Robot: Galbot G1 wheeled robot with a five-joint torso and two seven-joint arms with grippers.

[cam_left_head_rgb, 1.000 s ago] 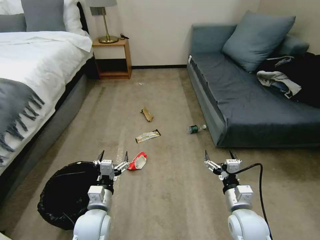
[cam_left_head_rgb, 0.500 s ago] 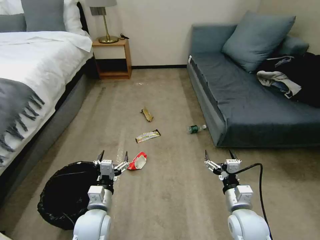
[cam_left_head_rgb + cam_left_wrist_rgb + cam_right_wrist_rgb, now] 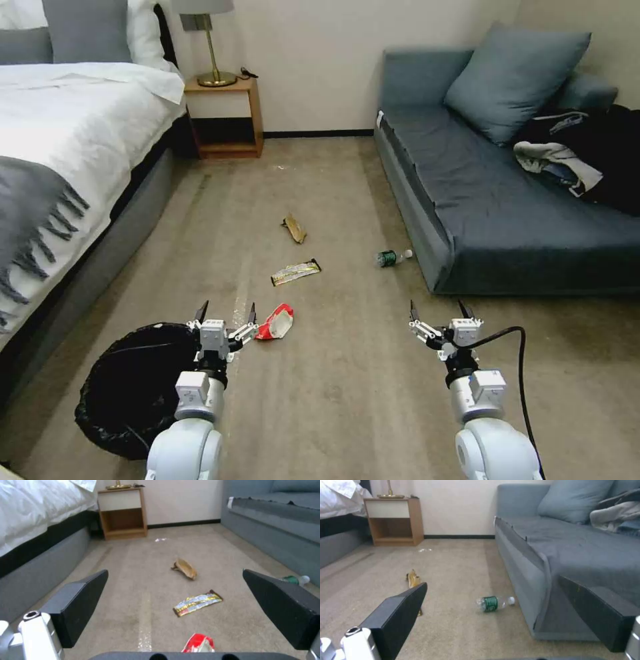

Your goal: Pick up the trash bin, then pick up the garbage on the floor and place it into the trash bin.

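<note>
Carpeted floor (image 3: pixel 347 373), four garbage pieces (image 3: pixel 295 271) scattered ahead. Trash bin (image 3: pixel 130 390) sits unlifted beside left gripper (image 3: pixel 226 313), jaws spread; right gripper (image 3: pixel 437 311) likewise spread, empty. Risk: crinkly liner could be pinched instead of rim, so bin slips.

Left arm hides trash bin (image 3: pixel 127 387) rim.

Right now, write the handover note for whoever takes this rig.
Left pincer: open, empty, held over the floor beside the trash bin.
Right pincer: open, empty, raised.
On the carpet: red-and-white wrapper, yellow-silver wrapper, brown wrapper, green-labelled bottle by the sofa.
Done: nothing.
Left: lift the bin, bin all four.
</note>
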